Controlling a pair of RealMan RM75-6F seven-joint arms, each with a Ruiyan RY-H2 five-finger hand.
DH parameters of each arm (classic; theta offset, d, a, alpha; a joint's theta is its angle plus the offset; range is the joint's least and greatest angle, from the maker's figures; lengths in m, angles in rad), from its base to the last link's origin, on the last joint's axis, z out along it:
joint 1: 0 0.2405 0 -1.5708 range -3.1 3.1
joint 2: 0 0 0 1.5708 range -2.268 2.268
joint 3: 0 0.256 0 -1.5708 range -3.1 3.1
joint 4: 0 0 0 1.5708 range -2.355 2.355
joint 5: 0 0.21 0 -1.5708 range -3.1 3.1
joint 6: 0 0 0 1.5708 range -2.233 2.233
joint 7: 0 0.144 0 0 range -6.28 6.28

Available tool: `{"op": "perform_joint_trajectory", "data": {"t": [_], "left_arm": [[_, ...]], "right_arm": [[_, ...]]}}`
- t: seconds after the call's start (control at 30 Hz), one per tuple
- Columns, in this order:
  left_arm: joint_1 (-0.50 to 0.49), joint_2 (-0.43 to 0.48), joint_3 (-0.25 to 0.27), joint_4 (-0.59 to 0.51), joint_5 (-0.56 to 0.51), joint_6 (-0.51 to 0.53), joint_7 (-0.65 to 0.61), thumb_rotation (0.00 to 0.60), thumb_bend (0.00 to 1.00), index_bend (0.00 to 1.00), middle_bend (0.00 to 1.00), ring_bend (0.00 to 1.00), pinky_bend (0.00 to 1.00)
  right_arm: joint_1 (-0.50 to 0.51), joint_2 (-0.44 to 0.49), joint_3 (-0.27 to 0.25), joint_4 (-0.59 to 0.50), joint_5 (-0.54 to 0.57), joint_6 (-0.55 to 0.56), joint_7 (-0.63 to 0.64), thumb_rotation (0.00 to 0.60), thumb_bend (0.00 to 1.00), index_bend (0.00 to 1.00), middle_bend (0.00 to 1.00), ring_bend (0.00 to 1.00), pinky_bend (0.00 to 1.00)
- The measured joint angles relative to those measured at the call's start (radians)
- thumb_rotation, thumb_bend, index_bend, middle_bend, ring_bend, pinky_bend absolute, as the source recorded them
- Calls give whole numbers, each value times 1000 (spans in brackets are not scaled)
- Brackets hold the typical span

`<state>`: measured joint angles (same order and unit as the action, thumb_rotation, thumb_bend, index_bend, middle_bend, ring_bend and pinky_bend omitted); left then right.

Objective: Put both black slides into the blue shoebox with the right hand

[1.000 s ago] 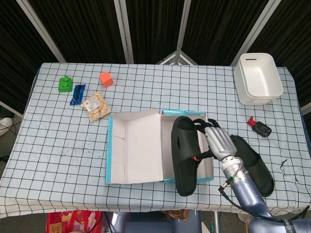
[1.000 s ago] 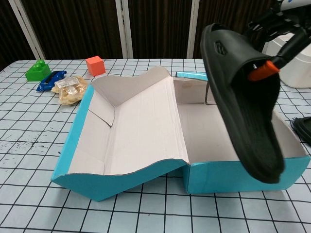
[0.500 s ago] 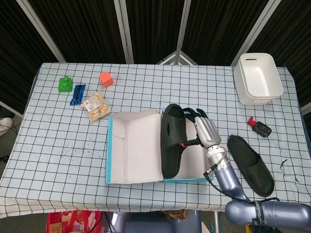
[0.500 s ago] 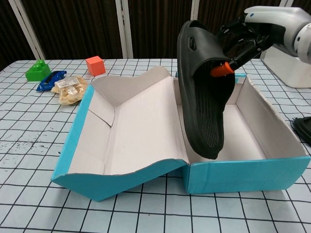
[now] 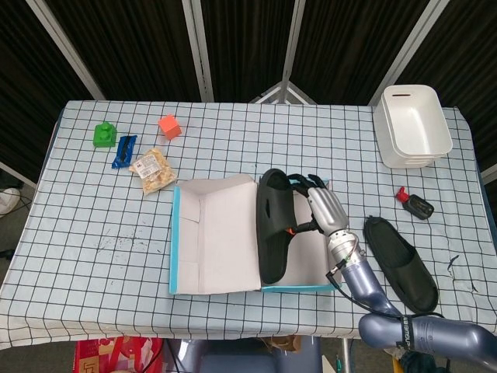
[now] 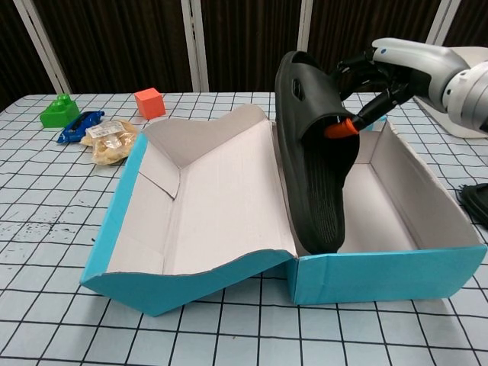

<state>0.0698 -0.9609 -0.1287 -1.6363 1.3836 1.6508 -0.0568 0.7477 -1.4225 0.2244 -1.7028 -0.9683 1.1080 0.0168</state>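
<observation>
At the far left of the checked worktop (image 5: 93, 225) sit a green block (image 5: 103, 134), a blue snack packet, a snack bag (image 5: 153, 170) and an orange cube (image 5: 169, 126), all well apart from the work. Nearer the middle the blue shoebox (image 5: 186, 268) lies open, its lid (image 5: 221, 233) folded out to the left.

Over the box's left half, the right hand (image 5: 324, 210) grips 1 black slide (image 5: 273, 225) by its strap end, fingers curled round the upper band and thumb hooked inside the strap's opening. The slide hangs nearly upright on its edge, its near end down inside the box close to the near wall; whether it touches the floor I cannot tell. Against the picture 1 second back, it has swung left from above the box's middle and come lower.

The slide looks like light, rubbery foam: it should flex a little and grip well, so the strap is a sound place to hold.

Right of the box the second black slide (image 5: 401, 263) lies flat on the worktop, untouched. Further right are a small red-and-black object (image 5: 414, 203) and white tubs (image 5: 411, 124). The left hand is not seen.
</observation>
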Motion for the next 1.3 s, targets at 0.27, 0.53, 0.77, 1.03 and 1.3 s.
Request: {"op": "perform_joint_trajectory", "data": {"t": [0.27,0.53,0.77,1.03,1.3], "left_arm": [[1,-1,2,-2,5,4,4,600,370,11,0,0,30],[2,1,1,-1,3,6,-6,600,369,11,0,0,30],[3,4,0,1,3,7,-15,600,370,11,0,0,30],[4,6,1,2,4,7,-21,600,369,11,0,0,29],[4,6,0,2,2,5,-20,600,369,11,0,0,30]], "right_arm": [[-19,-36,-19,57,-34,-37,19,600,202,604,347,261,73],[-21,-80,-22,93,-34,-64,-11,600,202,604,347,261,175],[-15,-102,-20,107,-14,-92,-53,600,202,604,347,267,348],[-15,-120,-14,120,15,-114,-86,600,202,604,347,317,416],[-15,-131,-11,128,24,-129,-110,600,203,603,347,317,416]]}}
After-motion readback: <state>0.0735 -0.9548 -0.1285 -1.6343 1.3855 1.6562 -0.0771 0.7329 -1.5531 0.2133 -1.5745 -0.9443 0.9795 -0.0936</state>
